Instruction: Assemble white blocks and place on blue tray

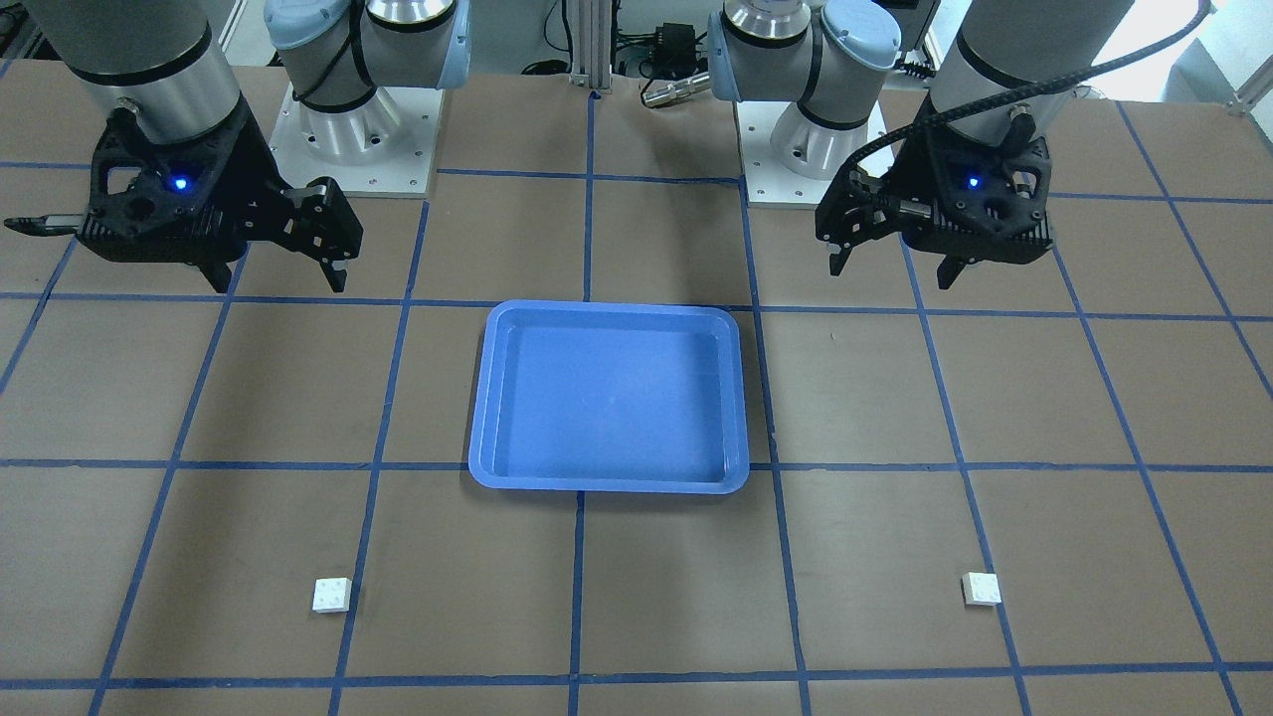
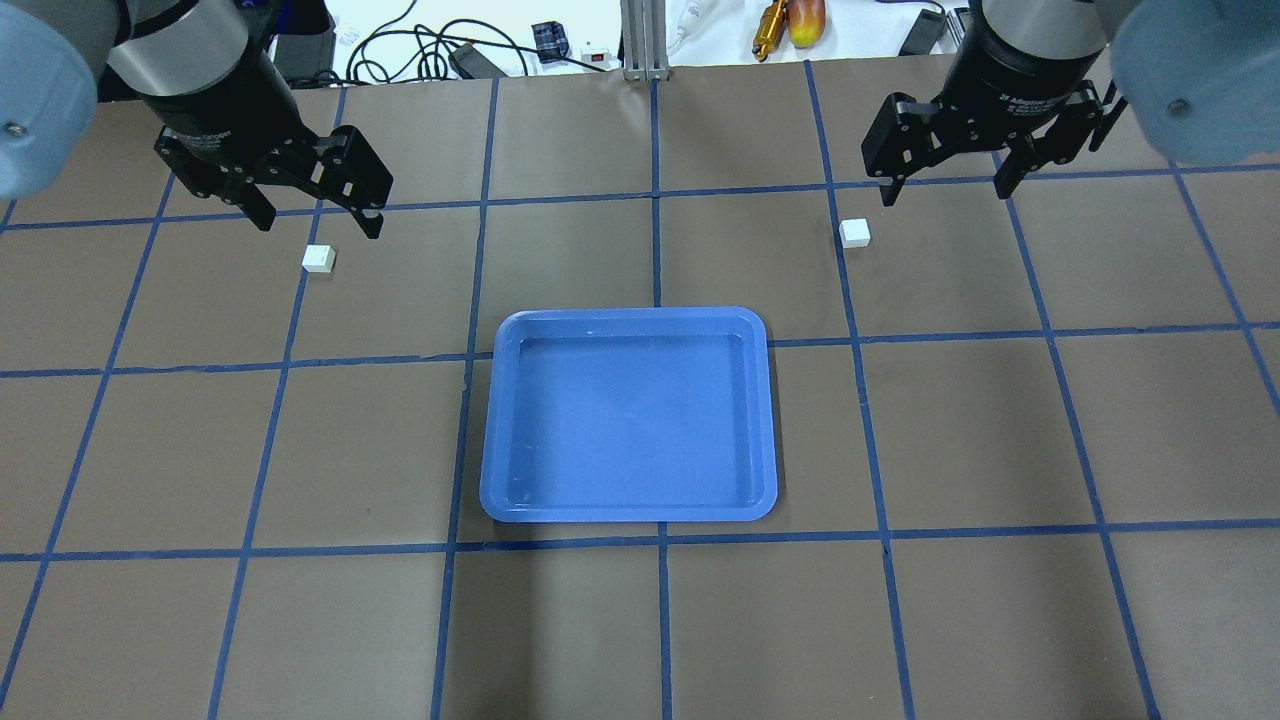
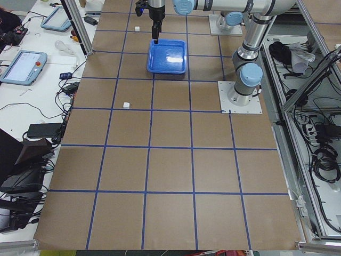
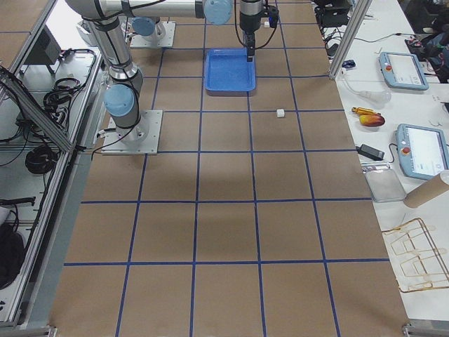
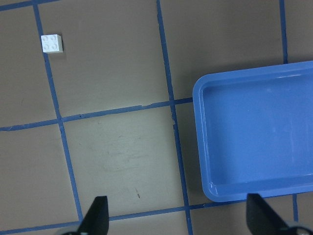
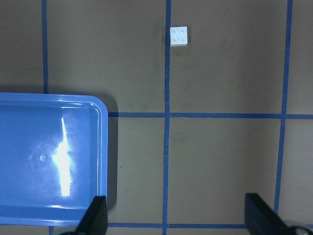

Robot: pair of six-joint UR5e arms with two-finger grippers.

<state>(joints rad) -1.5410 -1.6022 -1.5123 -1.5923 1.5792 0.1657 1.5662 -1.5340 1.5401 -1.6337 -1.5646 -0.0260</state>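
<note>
The blue tray (image 2: 628, 322) lies empty at the table's middle. One white block (image 2: 319, 259) sits on the table on my left side, and it also shows in the left wrist view (image 5: 52, 43). The other white block (image 2: 854, 233) sits on my right side, and it also shows in the right wrist view (image 6: 179, 35). Both lie apart, beyond the tray's far edge, studs up. My left gripper (image 2: 320, 225) hangs open and empty high above the table. My right gripper (image 2: 945, 196) is likewise open and empty.
The brown table has a blue tape grid. Cables and small tools (image 2: 780, 20) lie beyond its far edge. The arm bases (image 1: 353, 139) stand at the robot's side. Tablets and gear (image 4: 403, 70) sit on side benches.
</note>
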